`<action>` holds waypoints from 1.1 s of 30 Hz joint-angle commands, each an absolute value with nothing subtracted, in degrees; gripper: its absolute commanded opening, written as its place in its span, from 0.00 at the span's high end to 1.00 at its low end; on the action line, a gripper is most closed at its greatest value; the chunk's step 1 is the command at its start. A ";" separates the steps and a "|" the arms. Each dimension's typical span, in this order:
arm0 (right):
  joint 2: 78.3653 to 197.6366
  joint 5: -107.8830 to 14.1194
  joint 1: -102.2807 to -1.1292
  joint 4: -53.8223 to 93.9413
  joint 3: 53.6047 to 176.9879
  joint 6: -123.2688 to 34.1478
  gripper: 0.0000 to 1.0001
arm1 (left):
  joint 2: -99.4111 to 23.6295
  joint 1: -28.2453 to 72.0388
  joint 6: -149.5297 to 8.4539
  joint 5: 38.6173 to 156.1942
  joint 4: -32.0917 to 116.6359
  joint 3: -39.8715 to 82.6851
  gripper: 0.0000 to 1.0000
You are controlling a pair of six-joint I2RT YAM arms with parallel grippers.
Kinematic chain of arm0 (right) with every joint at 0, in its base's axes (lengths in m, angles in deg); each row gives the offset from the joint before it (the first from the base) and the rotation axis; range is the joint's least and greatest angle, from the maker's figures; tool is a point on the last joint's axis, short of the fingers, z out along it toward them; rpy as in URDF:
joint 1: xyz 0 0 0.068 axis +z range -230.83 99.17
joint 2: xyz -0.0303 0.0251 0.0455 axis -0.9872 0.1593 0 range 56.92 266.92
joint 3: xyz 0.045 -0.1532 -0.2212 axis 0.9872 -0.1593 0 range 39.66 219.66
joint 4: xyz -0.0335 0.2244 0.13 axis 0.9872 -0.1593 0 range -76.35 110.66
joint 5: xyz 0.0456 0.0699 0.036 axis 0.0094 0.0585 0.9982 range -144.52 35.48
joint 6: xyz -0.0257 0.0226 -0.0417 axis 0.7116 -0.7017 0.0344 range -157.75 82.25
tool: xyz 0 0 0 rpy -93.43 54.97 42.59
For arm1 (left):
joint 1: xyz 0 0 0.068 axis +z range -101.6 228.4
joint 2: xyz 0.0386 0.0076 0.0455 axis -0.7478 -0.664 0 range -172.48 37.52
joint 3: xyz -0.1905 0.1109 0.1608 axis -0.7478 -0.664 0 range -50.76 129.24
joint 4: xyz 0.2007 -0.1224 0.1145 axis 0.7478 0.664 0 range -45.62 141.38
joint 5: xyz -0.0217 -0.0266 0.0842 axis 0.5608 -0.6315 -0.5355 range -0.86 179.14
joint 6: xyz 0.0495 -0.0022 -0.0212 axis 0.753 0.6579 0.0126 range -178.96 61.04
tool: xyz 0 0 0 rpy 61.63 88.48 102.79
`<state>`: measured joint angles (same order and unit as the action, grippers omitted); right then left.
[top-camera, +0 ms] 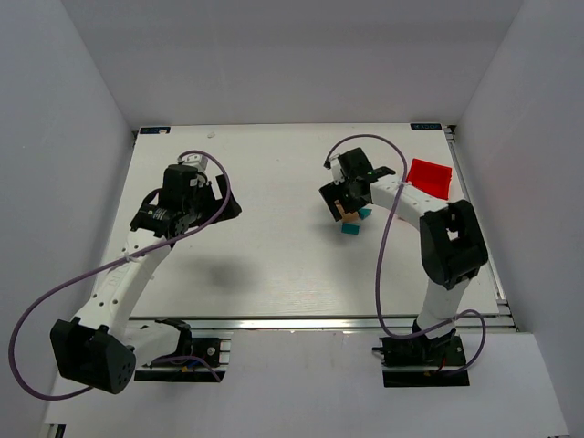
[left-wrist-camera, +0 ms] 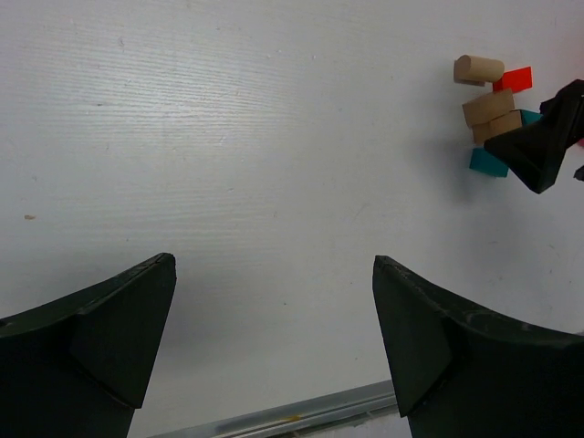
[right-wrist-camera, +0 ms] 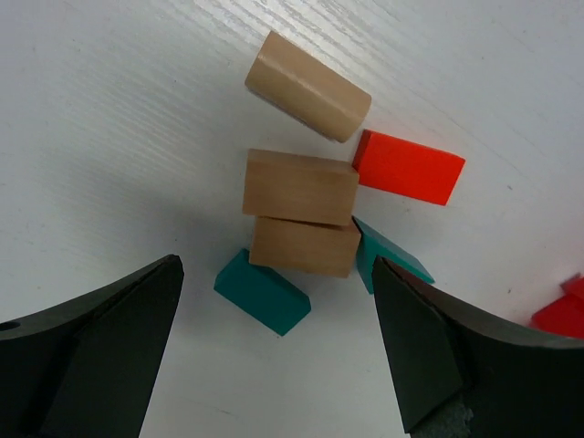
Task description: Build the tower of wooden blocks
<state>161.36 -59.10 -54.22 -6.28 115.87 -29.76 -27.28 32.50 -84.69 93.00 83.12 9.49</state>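
Since the wood block tower [right-wrist-camera: 301, 196] is no more than a tight cluster on the table [top-camera: 274, 255], what matters to you is how it sits against the right claw [right-wrist-camera: 276, 269]. That claw hangs right over it with its fingers spread wide and nothing between them. The cluster lies just ahead of the gap, centred between the two fingers.

Two tan blocks [right-wrist-camera: 304, 246] lie long side to long side, touching. Their long axes run across the gap, from one finger toward the other. If you closed as you stand, you would probably pinch a block by its short ends; turn the wrist if you want the long faces.

The nearer tan block overlaps two teal wedges [right-wrist-camera: 262, 292], one at each end. I cannot tell whether it rests on them or merely hides their edges. A tan cylinder [right-wrist-camera: 307, 87] and a red block [right-wrist-camera: 408, 167] lie just beyond, with the red bin [top-camera: 429, 173] off to the right.

Your left claw [left-wrist-camera: 274, 265] is also open and empty, over bare table well apart from the blocks, so I judge this the right arm's job.
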 commanded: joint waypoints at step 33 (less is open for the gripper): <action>166.35 -59.28 -48.94 -4.75 124.13 -21.06 0.66 | -27.61 32.66 -84.62 91.34 82.96 8.92 0.02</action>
<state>172.10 -62.86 -51.12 -6.22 123.21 -26.52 -28.66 32.50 -84.48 91.49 83.34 8.96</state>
